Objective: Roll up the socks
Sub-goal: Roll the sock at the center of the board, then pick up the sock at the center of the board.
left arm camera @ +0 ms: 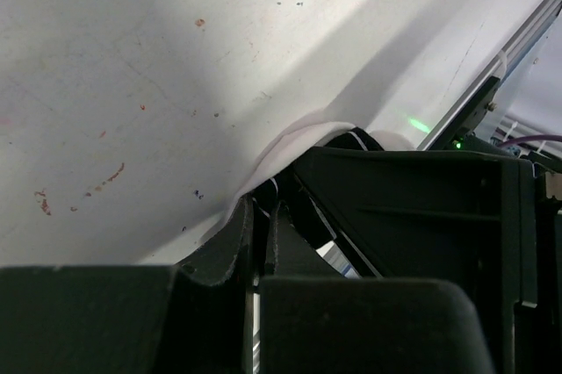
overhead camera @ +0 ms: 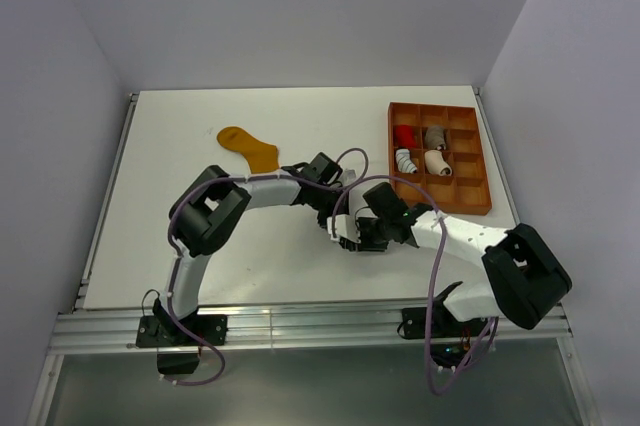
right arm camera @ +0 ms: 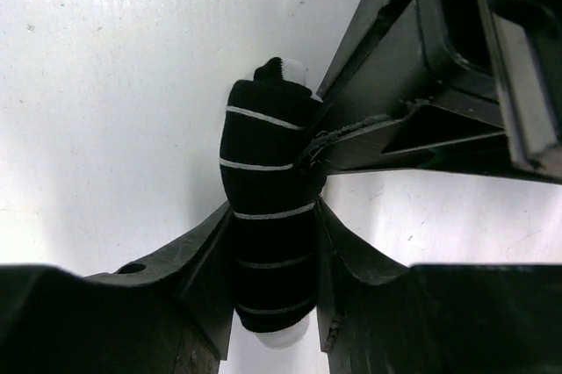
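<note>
The black-and-white striped sock is rolled into a tight bundle with white showing at both ends. My right gripper is shut on it, one finger on each side. My left gripper comes in from the left and pinches the roll's upper edge. In the left wrist view its fingers are almost together, with the sock's white fabric at their tips. In the top view both grippers, left and right, meet over the sock at the table's middle. The mustard-orange sock lies flat at the back left.
An orange compartment tray stands at the back right. It holds a red bundle, a grey bundle and two pale rolled socks. The table's metal rail runs along the near edge.
</note>
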Tool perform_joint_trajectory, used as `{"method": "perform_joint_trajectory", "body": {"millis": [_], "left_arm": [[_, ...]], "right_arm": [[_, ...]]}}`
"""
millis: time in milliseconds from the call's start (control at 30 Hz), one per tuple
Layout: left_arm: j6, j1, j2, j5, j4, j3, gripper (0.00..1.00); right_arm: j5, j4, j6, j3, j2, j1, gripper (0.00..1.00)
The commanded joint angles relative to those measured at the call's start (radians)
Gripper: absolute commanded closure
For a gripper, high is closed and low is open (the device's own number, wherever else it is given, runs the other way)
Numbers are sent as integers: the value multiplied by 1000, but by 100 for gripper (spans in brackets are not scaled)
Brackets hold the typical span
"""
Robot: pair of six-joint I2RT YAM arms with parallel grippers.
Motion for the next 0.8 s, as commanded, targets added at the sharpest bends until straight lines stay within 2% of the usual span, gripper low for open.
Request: {"method": "perform_joint_trajectory", "body": {"millis": [0,133,267,400,433,533,633,767], "left_arm": [[105,-2,90,-58,-250,-21,99],[101,18,90,-29,-250,2,99],[59,58,41,29,-187,-30,92],[39,87,-22,54,-138,-35,84],[32,96,-33,60,-126,-39,78],[-8,117,-97,66,-54,-69,73],[-48,150,-166,69,5,-104,69],[-83,189,-240,51,40,-142,69]], "right_arm": [[49,-59,3,23,37,10,75],[39,-107,15,57,83,13,84],[13,-142,47,86,119,13,100],[-22,-179,98,129,143,10,100],[-24,-181,109,132,141,9,100],[-43,-196,149,157,132,0,100],[-79,-222,178,187,118,-20,100],[-103,-245,207,215,109,-39,100]]}}
